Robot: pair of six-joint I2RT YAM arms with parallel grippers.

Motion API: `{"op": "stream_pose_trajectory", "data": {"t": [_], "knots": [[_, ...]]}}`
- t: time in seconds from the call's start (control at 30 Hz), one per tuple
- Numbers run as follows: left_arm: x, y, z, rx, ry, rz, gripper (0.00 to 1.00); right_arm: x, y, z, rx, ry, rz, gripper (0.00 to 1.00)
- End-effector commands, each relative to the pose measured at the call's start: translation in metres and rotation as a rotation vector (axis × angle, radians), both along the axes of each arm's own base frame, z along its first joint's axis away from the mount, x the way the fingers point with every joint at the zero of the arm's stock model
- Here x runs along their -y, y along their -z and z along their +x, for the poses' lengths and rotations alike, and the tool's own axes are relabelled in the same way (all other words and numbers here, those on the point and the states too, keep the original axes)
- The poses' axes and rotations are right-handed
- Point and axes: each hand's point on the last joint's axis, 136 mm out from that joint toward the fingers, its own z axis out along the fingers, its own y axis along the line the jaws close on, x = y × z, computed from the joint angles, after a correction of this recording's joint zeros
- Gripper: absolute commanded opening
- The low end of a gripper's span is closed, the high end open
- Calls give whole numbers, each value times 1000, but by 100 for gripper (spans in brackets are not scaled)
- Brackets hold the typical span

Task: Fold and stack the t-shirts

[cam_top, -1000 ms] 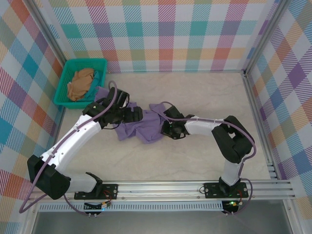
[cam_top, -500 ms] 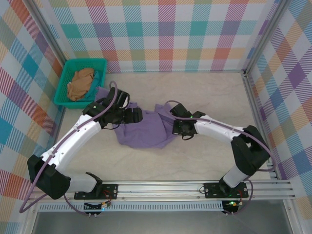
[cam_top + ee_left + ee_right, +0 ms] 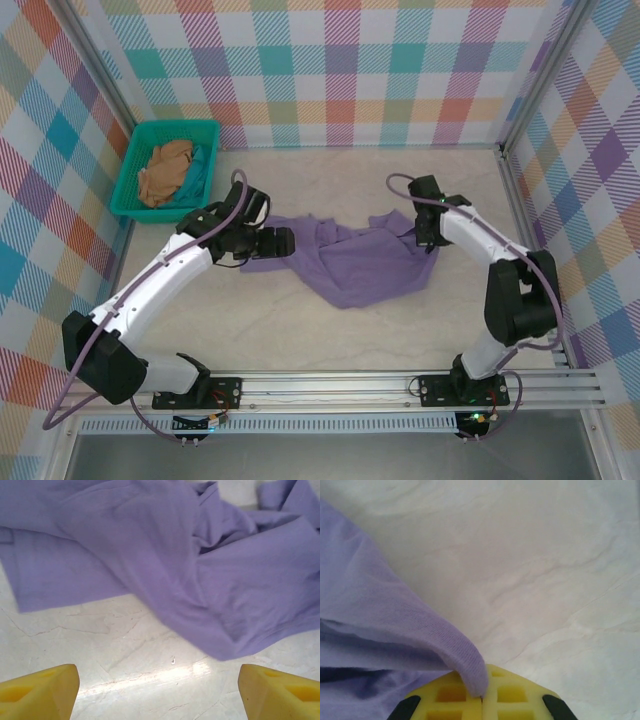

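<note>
Where it sprawls, the lavender t-shirt (image 3: 360, 265) wrinkles softly.

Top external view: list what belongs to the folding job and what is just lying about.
Job: lavender t-shirt, pinched by the right gripper; left gripper, open.
Lying about: tan t-shirt, crumpled in the basket; teal basket.
</note>
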Motion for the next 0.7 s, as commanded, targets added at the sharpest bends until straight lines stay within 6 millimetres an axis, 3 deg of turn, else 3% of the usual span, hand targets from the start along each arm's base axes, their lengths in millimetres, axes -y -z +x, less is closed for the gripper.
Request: {"op": "stream_pose_trajectory", "data": {"t": [0.0,0.1,0.27,0.4,0.67], "knots": [[0,10,-7,-42,11,21,83,12,-7,30,-1,-37,-72,0],[-2,15,-4,-49,0,44,83,12,-6,51,-12,-32,-78,0],[-8,31,3,-76,-48,101,81,5,-9,57,-26,-6,-28,36],[-7,46,20,-90,-81,135,77,-9,-10,35,-31,22,107,47],[-9,78,90,-69,-120,192,72,-49,8,-33,-74,27,406,45]]}}
